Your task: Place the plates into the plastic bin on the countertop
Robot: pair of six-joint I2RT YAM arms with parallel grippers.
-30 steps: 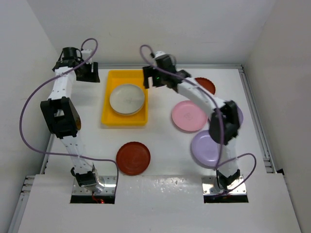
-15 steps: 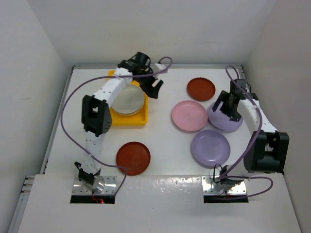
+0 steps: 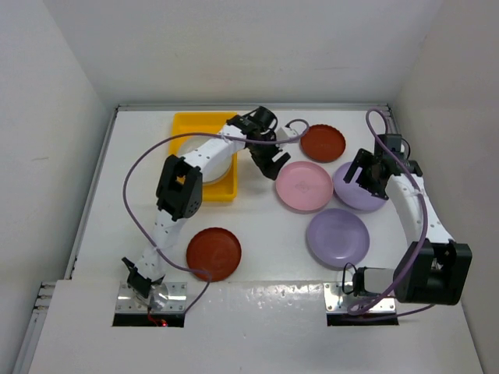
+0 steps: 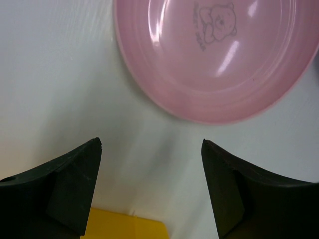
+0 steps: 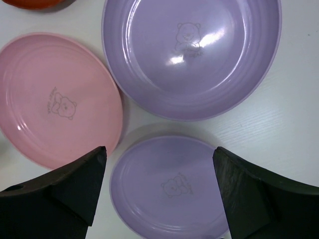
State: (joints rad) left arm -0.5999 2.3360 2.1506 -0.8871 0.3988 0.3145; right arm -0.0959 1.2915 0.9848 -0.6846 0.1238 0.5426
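The yellow plastic bin [image 3: 184,160] holds a pale plate [image 3: 220,165], mostly hidden under my left arm. My left gripper [image 3: 270,165] hangs open and empty just right of the bin, beside the pink plate [image 3: 306,185]. In the left wrist view the pink plate [image 4: 209,55] lies ahead of the open gripper [image 4: 149,144], with the bin's corner [image 4: 124,226] below. My right gripper [image 3: 365,174] is open above a lavender plate [image 3: 360,195]. In the right wrist view the gripper [image 5: 159,152] shows two lavender plates [image 5: 192,55] [image 5: 169,189] and the pink plate [image 5: 55,99].
On the white countertop [image 3: 257,226] a dark red plate [image 3: 323,142] lies at the back. Another dark red plate [image 3: 214,253] lies near the front left, and a second lavender plate [image 3: 337,238] near the front right. A raised metal edge [image 3: 405,179] runs along the right side.
My left arm swung from the back left corner across the bin to its right side. My right arm withdrew from the bin to above the right lavender plate.
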